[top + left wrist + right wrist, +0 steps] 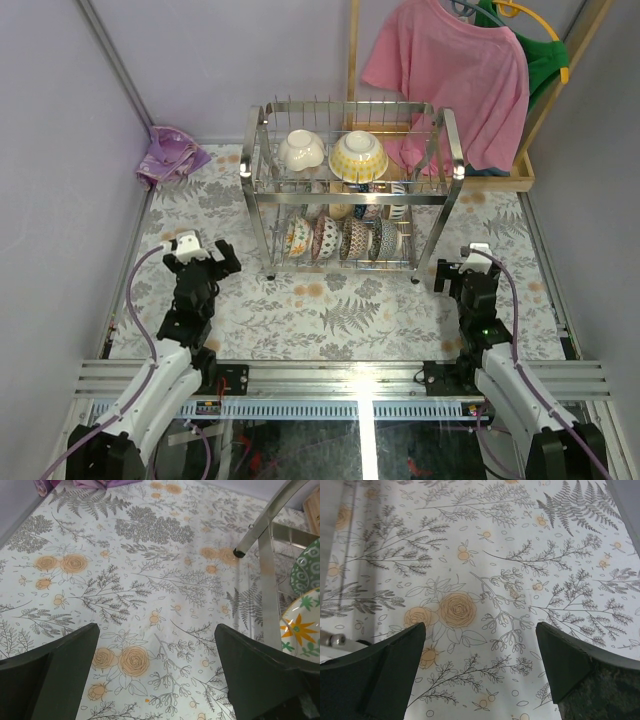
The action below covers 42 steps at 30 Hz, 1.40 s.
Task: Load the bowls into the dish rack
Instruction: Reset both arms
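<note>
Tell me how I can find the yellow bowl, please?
Look at the shiny steel dish rack standing towards the back of the flowery table. On its top shelf sit two bowls side by side. The yellow bowl is the right-hand one, patterned yellow and white, while its neighbour, the white bowl, is plain.

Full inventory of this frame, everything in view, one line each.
dish rack: 1, shiny steel, two tiers, far centre of table
white bowl: 1, white, upper tier, left
yellow bowl: 1, yellow patterned, upper tier, right
patterned bowls: at least four, mixed colours, on edge in lower tier
shirt: 1, pink, hanging far right
garment: 1, green, behind the shirt
wooden stand: 1, light wood, behind the rack
cloth: 1, purple, crumpled, far-left corner
tablecloth: 1, white floral, covering table
left gripper: 1, black, open, empty
right gripper: 1, black, open, empty
</note>
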Available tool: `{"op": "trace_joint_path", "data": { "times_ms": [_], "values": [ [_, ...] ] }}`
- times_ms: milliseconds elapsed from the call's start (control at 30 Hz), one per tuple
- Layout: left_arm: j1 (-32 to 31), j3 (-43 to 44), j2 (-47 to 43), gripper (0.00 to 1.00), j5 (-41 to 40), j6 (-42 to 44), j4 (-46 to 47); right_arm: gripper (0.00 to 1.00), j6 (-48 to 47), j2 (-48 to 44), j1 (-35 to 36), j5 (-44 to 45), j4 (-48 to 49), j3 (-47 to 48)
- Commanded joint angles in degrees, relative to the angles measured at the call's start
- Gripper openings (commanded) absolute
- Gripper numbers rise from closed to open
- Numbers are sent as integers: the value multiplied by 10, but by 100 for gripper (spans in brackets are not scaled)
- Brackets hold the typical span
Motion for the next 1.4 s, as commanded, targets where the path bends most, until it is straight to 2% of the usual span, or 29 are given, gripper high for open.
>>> {"op": "trace_joint_path", "data": {
  "times_ms": [0, 167, 267, 467, 900, 1200, 1367],
  "values": [
    [-13, 7, -34, 100, -23, 10, -13, 99, -22, -40, 3, -46, 34, -18],
    [-32, 6, -40, 100, -49, 25, -17, 99, -25, -55, 3, -49, 24, -21],
    [-43, 8, -37, 100, -59, 28, -24, 99, -13, -55, 3, -18, 25, -21],
    [-66, 3, -81, 100, -88, 21, -58, 99, -16, -85, 4, -28, 29, -36],
    [-68, 3, -83, 100, -83, 18, -61, 99, -24, -107, 3, -49, 2, -34],
    [-67, -3, -96, 100, -66, 20, -58, 99, -46, -235, 4, -103, -40, -70],
    [-67, -2, -91, 100, -62, 22, -55, 99, -32, -256, 3, -60, -30, -91]
  ]
}}
